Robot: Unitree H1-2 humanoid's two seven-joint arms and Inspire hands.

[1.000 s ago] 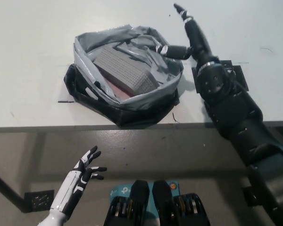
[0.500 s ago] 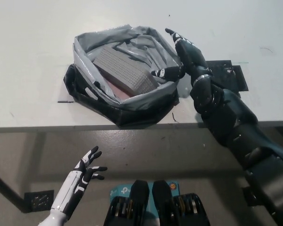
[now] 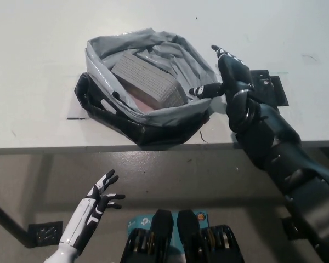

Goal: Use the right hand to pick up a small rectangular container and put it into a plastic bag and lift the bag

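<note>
Bag (image 3: pixel 153 112) first: thin grey plastic with a black lower band, soft and crumpled, slumped open near the front edge of the white table (image 3: pixel 38 49), a little left of the middle. Film like that looks light and slippery, so I'd judge it gives no support of its own; the rolled rim is the sensible place to pinch, and a fair bunch of it, or it may slide out. The small rectangular container (image 3: pixel 148 81) already lies inside, tilted, textured grey top up; it looks stiff and boxy, and its weight will likely drag the bag down to one side on lifting. The black right hand (image 3: pixel 225 74) sits at the bag's right rim, fingers spread, thumb (image 3: pixel 204 91) touching the rim, nothing gripped yet. The white left hand (image 3: pixel 98 200) rests below the table's front edge at the lower left, open and empty.
</note>
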